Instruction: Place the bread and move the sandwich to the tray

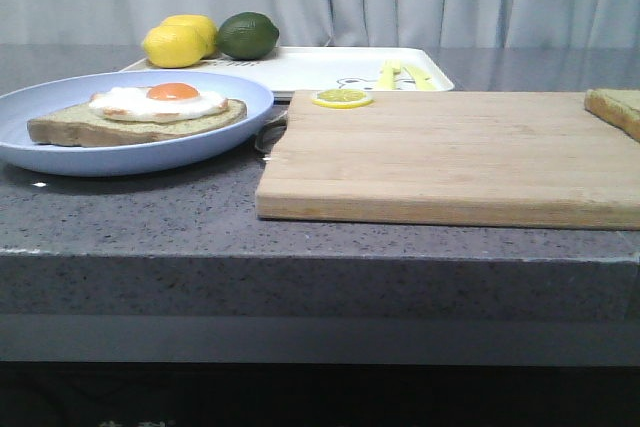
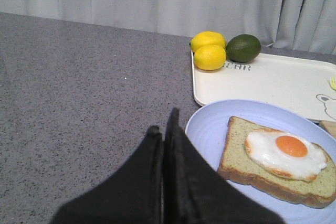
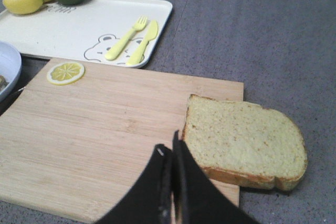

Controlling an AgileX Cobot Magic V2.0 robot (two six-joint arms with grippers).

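The sandwich (image 1: 135,119) is a tan slice topped with a fried egg, lying on a pale blue plate (image 1: 60,152); it also shows in the left wrist view as the sandwich (image 2: 278,158). The plain bread (image 3: 244,142) lies on the right end of the wooden cutting board (image 3: 105,129), overhanging its edge; in the front view the bread (image 1: 615,107) is cut off at the right. The white tray (image 1: 330,69) sits behind. My left gripper (image 2: 164,129) is shut and empty beside the plate. My right gripper (image 3: 168,149) is shut and empty, high above the counter.
Two lemons (image 1: 180,39) and an avocado (image 1: 247,35) rest on the tray's left end. A yellow fork (image 3: 126,38) and knife (image 3: 143,43) lie on the tray. A lemon slice (image 1: 341,98) sits on the board's far edge. The counter's front edge runs close below the board.
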